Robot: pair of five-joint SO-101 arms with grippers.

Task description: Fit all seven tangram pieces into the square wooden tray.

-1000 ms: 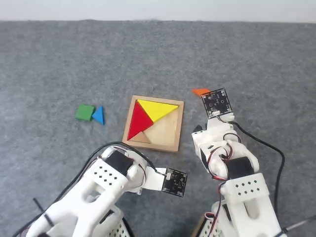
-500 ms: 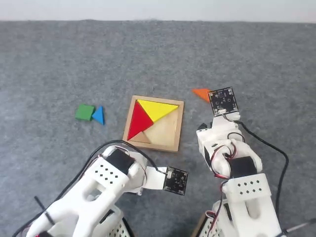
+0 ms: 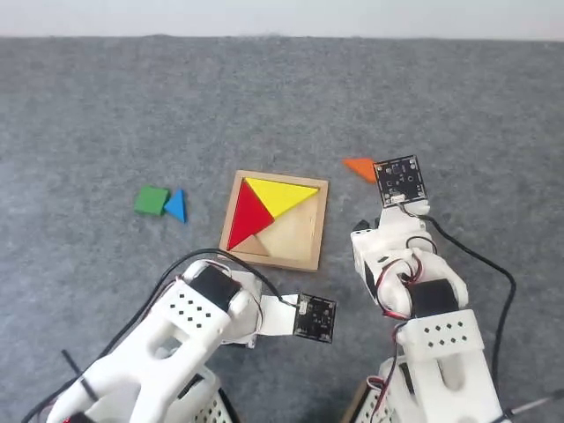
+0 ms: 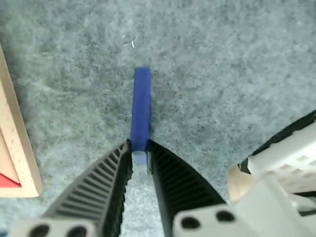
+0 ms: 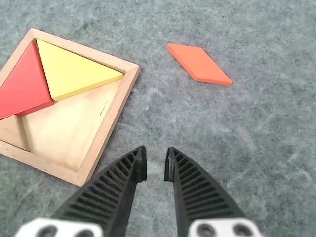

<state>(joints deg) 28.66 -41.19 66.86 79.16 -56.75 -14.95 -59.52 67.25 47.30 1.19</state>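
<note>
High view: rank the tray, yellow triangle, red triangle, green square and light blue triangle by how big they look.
1. Tray.
2. Yellow triangle and red triangle: they look alike, so I won't rank them against each other.
3. Green square.
4. Light blue triangle.

My white plastic left arm (image 3: 189, 322) and white plastic right arm (image 3: 432, 339), low in the frame, are dotted with round holes. Black and red cables (image 3: 385, 286) loop over them. Square black camera boards (image 3: 315, 319) cap my wrists. My black ribbed fingers (image 4: 106, 182) have pale bases.
</note>
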